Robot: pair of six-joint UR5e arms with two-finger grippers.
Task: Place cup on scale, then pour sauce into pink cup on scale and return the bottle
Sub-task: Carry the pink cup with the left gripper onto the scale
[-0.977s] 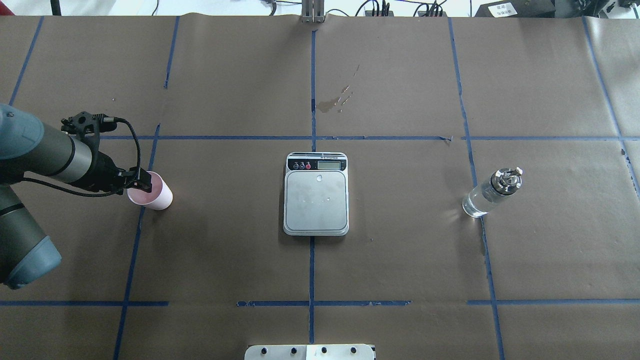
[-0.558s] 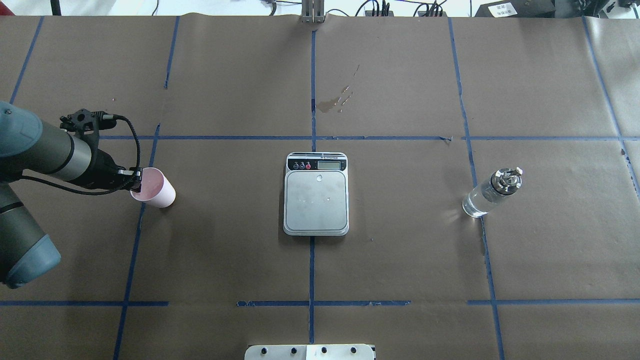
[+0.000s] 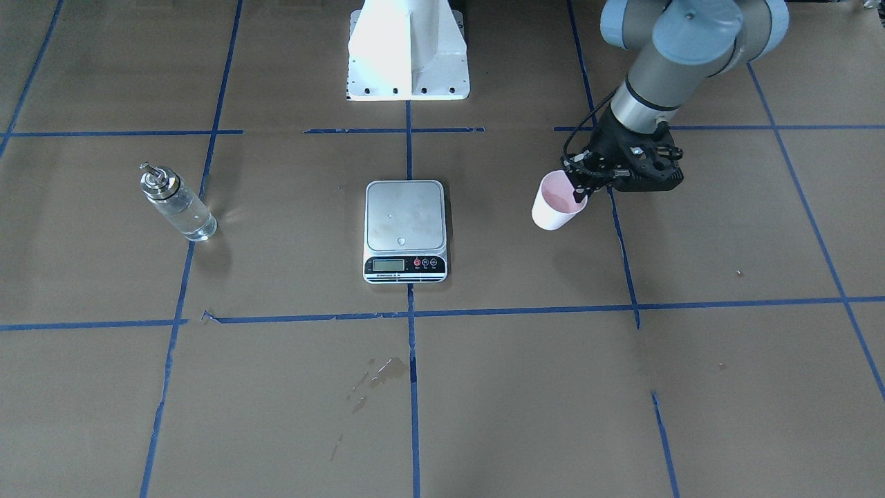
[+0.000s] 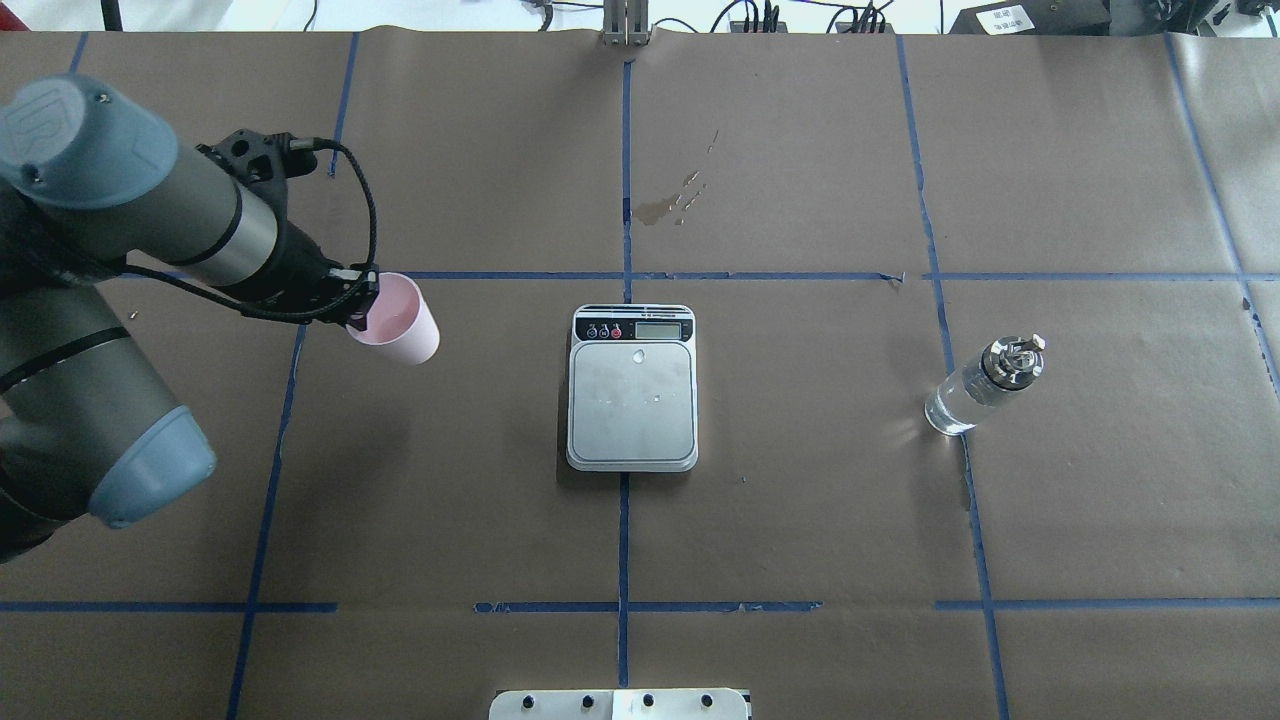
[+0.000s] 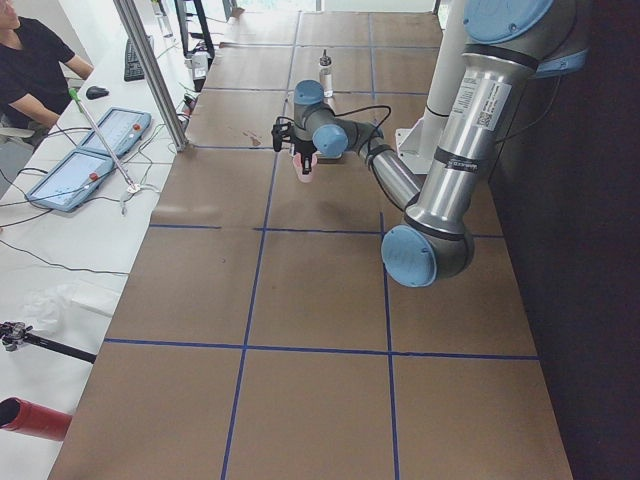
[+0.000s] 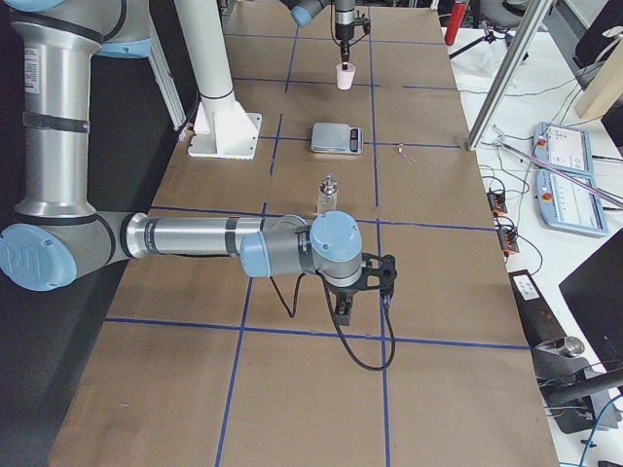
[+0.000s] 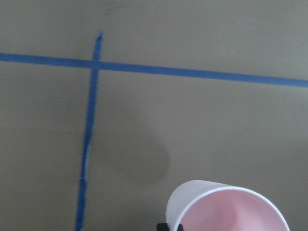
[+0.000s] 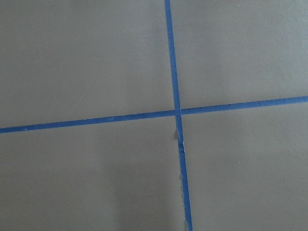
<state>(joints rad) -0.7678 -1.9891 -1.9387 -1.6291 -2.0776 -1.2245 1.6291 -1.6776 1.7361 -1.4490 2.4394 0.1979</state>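
The left tool pinches the rim of the cup, holding it upright above the counter, left of the scale, while the bottle stands far right; whether the right tool is spread, I cannot tell.

pink cup aloft, scale flat, bottle upright

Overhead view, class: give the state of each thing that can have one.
cup: upright, empty, held clear of the table.
scale: flat, nothing standing on it.
bottle: upright, holds clear liquid.
left gripper: shut on cup rim.
right gripper: open or shut unclear.
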